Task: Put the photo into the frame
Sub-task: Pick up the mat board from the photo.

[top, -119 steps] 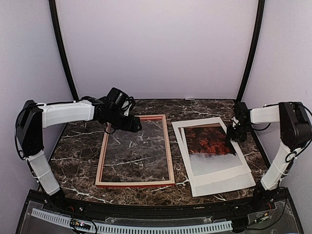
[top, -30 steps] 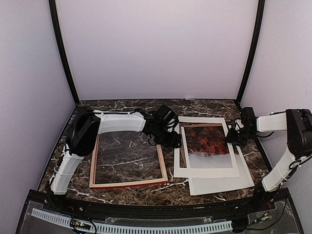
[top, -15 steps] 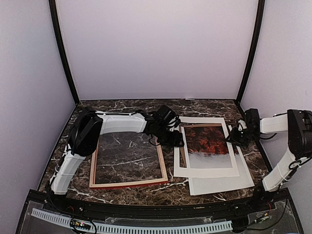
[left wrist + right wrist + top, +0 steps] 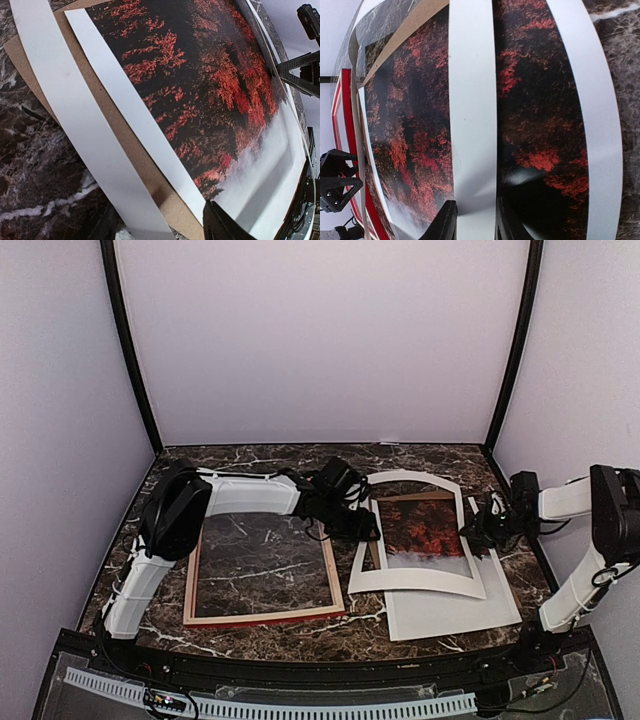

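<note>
The marble table (image 4: 420, 462) holds everything. The frame (image 4: 262, 617) lies flat on its left half, pale side up. Its opening is bare and the marble shows through the pane.

On the right half the brown backing board lies lowest. Above it are the photo and the cream mat (image 4: 415, 580), which is bowed up off the pile. The photo (image 4: 422, 532) rests on the board under the mat's window, not yet in the frame.

I judge the photo to be light, thin and limp. It should slide easily on the board and crease or smudge easily. The white margin along its left side looks the safest hold, taken low and flat once the mat is clear of it.

The mat's left edge lies just beside the frame's right rail, so there is little slack between the two. There is open marble behind the frame. On the right the wall post stands near the arm.

The left gripper (image 4: 358, 525) straddles the mat's left rail; I cannot tell whether it bites. The right gripper (image 4: 483, 528) has its fingers (image 4: 446, 222) pressed against both edges of the mat's right rail, which puckers between them: a narrow hold on the mat
</note>
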Robot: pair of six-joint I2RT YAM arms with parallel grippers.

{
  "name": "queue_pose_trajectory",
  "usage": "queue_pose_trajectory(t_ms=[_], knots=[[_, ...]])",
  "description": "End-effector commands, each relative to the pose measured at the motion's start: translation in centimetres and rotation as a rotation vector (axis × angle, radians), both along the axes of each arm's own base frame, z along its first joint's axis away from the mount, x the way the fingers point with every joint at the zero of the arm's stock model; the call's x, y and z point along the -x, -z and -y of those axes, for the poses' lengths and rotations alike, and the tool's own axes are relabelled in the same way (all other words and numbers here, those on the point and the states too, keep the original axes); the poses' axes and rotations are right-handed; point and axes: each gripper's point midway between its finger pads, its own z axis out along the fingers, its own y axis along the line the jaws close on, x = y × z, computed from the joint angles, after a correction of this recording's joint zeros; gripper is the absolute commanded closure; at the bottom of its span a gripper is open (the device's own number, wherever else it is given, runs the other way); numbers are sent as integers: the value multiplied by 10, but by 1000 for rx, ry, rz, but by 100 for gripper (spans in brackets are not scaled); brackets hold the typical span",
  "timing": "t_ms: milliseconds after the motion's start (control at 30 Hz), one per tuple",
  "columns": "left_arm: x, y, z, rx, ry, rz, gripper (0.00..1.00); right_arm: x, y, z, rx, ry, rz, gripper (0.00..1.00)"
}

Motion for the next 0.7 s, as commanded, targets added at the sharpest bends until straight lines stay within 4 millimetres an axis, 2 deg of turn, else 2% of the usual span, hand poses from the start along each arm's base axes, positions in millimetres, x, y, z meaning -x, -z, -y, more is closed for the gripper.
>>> queue_pose_trajectory(t_ms=[0,300,500,667], knots=[[19,18,-13,-59,5,-61,39,6,-6,-11,-85,-26,8,73],[17,24,-22,-103,-3,-37,44,7,-10,-19,-149,-47,29,69],[12,30,-34,-191,-4,24,53,9,-10,-21,-163,-48,31,69],[12,29,-37,-212,-1,42,62,10,-8,-21,-165,-45,25,69]])
